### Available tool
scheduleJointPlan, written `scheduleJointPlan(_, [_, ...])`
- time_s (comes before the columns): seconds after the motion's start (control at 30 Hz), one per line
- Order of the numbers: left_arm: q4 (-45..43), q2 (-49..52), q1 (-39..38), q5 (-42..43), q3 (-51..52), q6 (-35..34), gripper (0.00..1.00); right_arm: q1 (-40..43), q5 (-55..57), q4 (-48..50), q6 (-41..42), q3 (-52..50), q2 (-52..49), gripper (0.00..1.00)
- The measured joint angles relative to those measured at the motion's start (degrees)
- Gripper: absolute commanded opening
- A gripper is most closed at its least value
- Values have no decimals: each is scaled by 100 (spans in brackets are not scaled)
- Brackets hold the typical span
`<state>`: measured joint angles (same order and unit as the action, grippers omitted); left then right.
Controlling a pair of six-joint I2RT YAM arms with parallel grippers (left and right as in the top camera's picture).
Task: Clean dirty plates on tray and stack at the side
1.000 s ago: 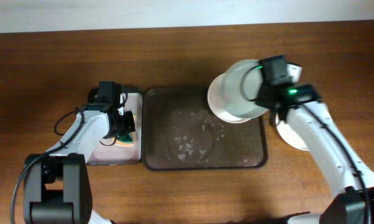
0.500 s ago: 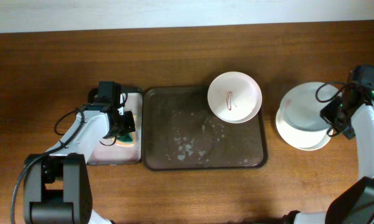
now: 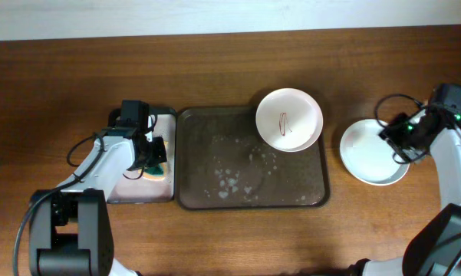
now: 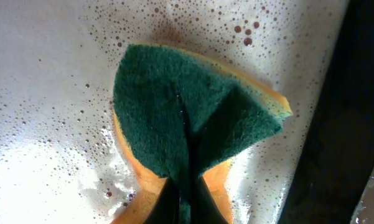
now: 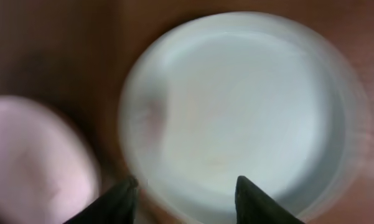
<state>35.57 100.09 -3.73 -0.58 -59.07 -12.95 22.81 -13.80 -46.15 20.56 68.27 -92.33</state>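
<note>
Your right hand point(image 5: 185, 186) hovers empty, fingers apart, over the clean plate point(image 3: 368, 153) set aside near the right edge of the surface; the plate with red sauce point(image 3: 289, 119) lies in the far right corner of the tray point(image 3: 215, 153); your left hand point(image 3: 155, 156) pinches the sponge point(image 4: 174, 118) over its small tray point(image 3: 130, 184), ready for wiping.

Even soft light; right-wrist plates point(image 5: 236, 106) motion-blurred.

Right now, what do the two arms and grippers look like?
Both have white links and black joints. Left arm has a looping black cable; right arm too, plus a green light near the wrist. Right gripper fingers are black and tapered.
</note>
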Motion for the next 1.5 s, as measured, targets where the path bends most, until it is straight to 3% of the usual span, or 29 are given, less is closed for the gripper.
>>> scheduleJointPlan(0.17, [-2,0,0,2,0,-2,0,-903,-437,146,-455,2,-22,50])
scheduleJointPlan(0.3, [-2,0,0,0,0,-2,0,-1600,-407,166,-570,2,-260,34])
scheduleJointPlan(0.43, [-2,0,0,0,0,-2,0,-2133,-61,160,-317,2,-710,35])
scheduleJointPlan(0.63, [2,0,0,0,0,0,0,-2455,337,354,186,0,-1287,34])
scheduleJointPlan(0.83, [0,0,0,0,0,0,0,-2503,409,490,442,0,-1582,24])
scheduleJointPlan(1.07, [2,0,0,0,0,-2,0,-3075,-199,293,520,0,-1650,17])
scheduleJointPlan(1.3, [2,0,0,0,0,-2,0,-3797,-809,299,597,0,-1650,31])
scheduleJointPlan(1.5, [2,0,0,0,0,0,0,-3711,-791,474,621,0,-1650,34])
